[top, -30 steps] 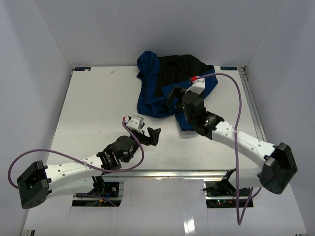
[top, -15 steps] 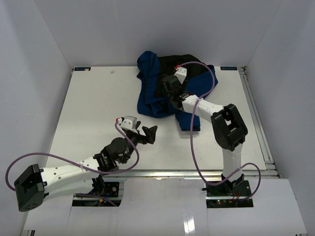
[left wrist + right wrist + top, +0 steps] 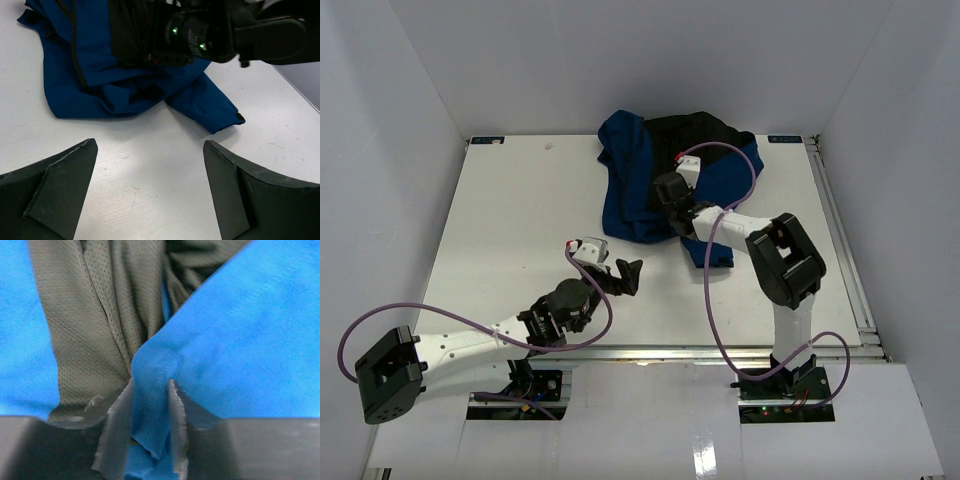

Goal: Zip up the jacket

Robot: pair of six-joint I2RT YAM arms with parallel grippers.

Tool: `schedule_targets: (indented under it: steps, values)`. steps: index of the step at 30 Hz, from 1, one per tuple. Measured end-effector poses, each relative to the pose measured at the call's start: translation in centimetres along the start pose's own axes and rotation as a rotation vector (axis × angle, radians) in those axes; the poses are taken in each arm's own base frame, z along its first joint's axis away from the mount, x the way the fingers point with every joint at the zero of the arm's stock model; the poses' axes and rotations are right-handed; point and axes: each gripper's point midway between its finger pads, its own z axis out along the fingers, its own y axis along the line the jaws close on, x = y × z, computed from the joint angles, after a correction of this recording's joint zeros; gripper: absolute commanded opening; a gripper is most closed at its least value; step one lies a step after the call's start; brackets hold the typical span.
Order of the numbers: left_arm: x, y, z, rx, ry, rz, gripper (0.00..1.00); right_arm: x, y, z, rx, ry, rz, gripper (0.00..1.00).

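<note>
Right jaws pinch a fold of the jacket (image 3: 240,340) — left jaws gape above the white table (image 3: 150,165), white walls (image 3: 620,60) around.

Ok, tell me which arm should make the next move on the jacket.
Right. The right gripper is shut on a blue fold of the jacket, so it can probably pull straight away. The left gripper is open over the table, short of the fabric.

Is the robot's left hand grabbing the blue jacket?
No. The left gripper is open over the table, and the jacket lies beyond its fingertips without touching them.
</note>
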Motion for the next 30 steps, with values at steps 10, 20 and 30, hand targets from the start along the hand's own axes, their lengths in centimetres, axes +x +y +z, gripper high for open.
schedule_targets:
  steps: [10,20,30]
  values:
    - [1.1,0.1,0.3,-0.007,0.028,0.02,0.98,-1.7,-3.5,-4.9,0.002,-0.044,-0.097,0.08]
    - [1.2,0.1,0.4,-0.008,0.033,0.024,0.98,-0.1,-5.3,-6.8,-0.02,-0.009,-0.18,0.12]
    - [1.4,0.0,0.5,-0.008,0.041,0.03,0.98,0.1,-4.9,-6.9,-0.053,0.002,-0.214,0.08]
